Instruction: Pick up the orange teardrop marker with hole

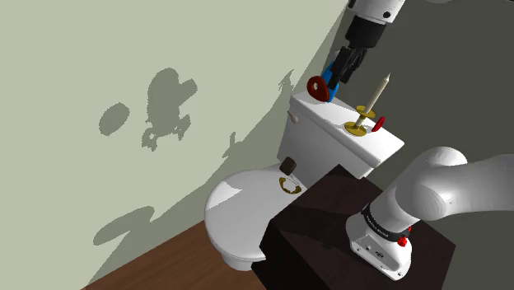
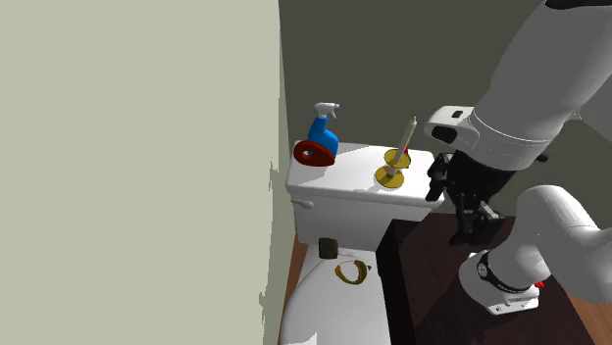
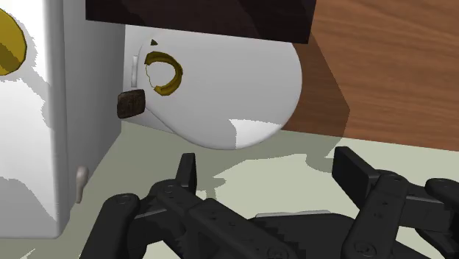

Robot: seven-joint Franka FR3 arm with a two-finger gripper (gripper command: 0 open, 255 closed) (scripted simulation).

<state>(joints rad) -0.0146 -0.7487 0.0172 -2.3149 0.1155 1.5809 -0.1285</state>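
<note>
Marker: a red teardrop marker [image 1: 317, 88] [image 2: 314, 153] with a hole is seen on the tank [image 1: 329, 136] [image 2: 333, 188] lid, at the end nearest the wall. It stands on edge and is not held.
Bottle: a blue spray bottle [image 1: 333, 80] [image 2: 323, 135] is set just behind the marker. Whether they touch cannot be told.
Candle: a pale candle [image 1: 377, 92] [image 2: 407, 135] is stood in a gold holder [image 1: 356, 127] [image 2: 389, 175] toward the other end of the tank lid.
Gripper: the gripper [image 1: 339, 78] [image 2: 469, 227] [image 3: 270, 173] is shown spread, with nothing between its fingers [image 3: 187, 171]. In the second exterior view it is placed off the tank's right end, well apart from the marker. In the shoulder view it is overlapped with the bottle.
Toilet lid: a white lid [image 1: 235, 210] [image 2: 329, 314] [image 3: 235, 81] is shut. A yellow ring [image 1: 289, 187] [image 2: 351, 271] [image 3: 163, 72] and a dark brown block [image 1: 289, 166] [image 2: 329, 248] [image 3: 131, 104] are laid on it near the tank.
Stand: a dark box [image 1: 313, 239] [image 2: 422, 274] is placed beside the toilet, and the arm's base is carried on it.
Floor: brown wood is shown around the toilet.
</note>
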